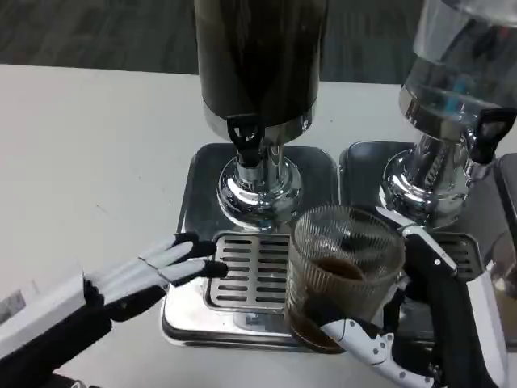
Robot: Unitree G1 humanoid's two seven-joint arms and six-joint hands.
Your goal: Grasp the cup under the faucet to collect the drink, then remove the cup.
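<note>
Head view shows me the right hand (404, 323) gripping the ribbed glass cup (346, 263), which holds a little dark drink and sits to the right of the grate (252, 271), off from under the black faucet (245, 139). My left hand (153, 271) hovers released, fingers spread, fingertips at the grate's left edge.

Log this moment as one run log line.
right hand: holds ribbed cup, dark drink inside | cup: right of faucet, over drip tray edge | left hand: open, hovering by tray
</note>
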